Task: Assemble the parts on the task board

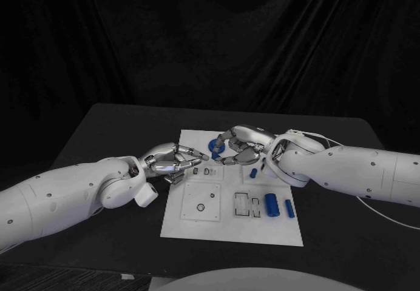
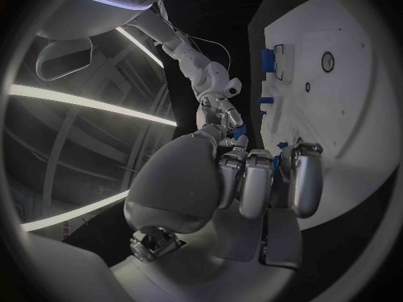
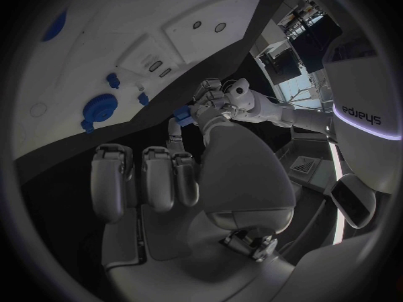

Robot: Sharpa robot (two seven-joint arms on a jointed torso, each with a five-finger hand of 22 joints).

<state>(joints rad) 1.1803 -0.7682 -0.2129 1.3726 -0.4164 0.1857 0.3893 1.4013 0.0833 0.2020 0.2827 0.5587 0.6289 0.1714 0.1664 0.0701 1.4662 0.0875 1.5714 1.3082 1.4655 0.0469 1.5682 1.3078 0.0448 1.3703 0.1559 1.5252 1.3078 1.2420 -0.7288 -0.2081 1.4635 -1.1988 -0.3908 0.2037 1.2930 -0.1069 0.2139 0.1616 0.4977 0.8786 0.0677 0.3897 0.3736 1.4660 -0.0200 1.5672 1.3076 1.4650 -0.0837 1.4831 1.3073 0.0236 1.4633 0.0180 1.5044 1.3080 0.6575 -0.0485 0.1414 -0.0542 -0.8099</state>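
Observation:
The white task board point(image 1: 232, 227) lies in the middle of the black table. My left hand point(image 1: 170, 160) hovers at the board's left edge with its fingers curled in, holding nothing. My right hand point(image 1: 241, 147) hangs over the board's far end, fingers curled with a small blue part in them. A round blue part point(image 1: 216, 143) stands on the board just beside its fingertips. The right wrist view shows that round part point(image 3: 99, 107) a little apart from my curled right hand point(image 3: 147, 174), and the left hand point(image 3: 205, 104) beyond.
Two blue cylinders point(image 1: 272, 206) point(image 1: 289, 208) lie side by side near the board's right edge. A small blue piece point(image 1: 254, 173) stands under my right wrist. Square and slotted recesses point(image 1: 201, 203) mark the board's middle. Bare black table surrounds the board.

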